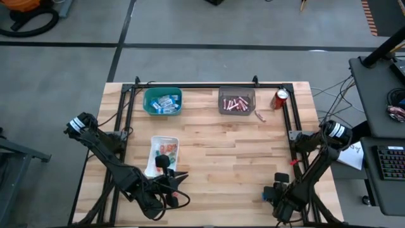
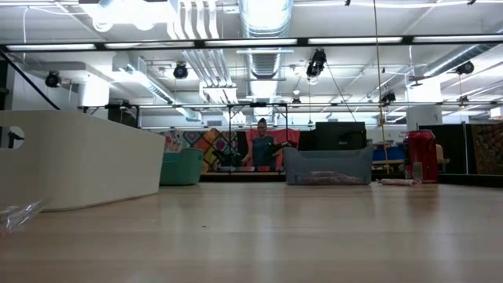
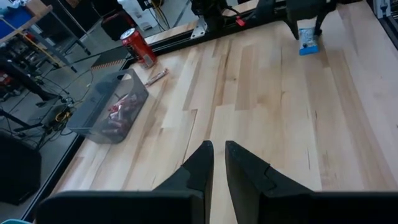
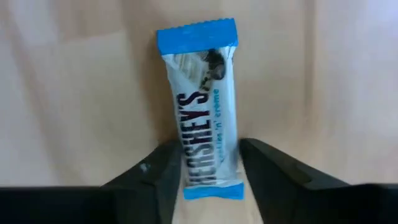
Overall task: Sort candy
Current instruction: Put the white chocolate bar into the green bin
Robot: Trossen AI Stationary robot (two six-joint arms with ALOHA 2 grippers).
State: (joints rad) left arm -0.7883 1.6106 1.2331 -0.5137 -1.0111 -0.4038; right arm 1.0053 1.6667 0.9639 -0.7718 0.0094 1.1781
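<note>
A blue-and-white candy bar (image 4: 204, 106) lies flat on the wooden table near its front right corner. My right gripper (image 4: 208, 149) points down over it, open, with one finger on each long side of the bar's near end; in the high view the gripper (image 1: 273, 193) hides most of the bar. My left gripper (image 1: 179, 179) hovers near the front left, beside the white tray (image 1: 154, 144) of small candy pieces; its fingers (image 3: 202, 163) are shut on nothing. A teal bin (image 1: 162, 101) holds blue-and-white bars and a grey bin (image 1: 236, 101) holds pink sticks. My right gripper comes at the bar from above, its fingers (image 4: 163, 177) lying across it at the end (image 4: 211, 180) with the blue crimp. They stand close against both long sides; I cannot tell whether they touch. The bar lies flat on the table.
A red soda can (image 1: 280, 98) stands at the far right, with one loose pink stick (image 1: 260, 116) on the table beside the grey bin. A black frame rail (image 1: 209, 85) runs along the far edge. A person (image 2: 262, 145) stands far behind the table.
</note>
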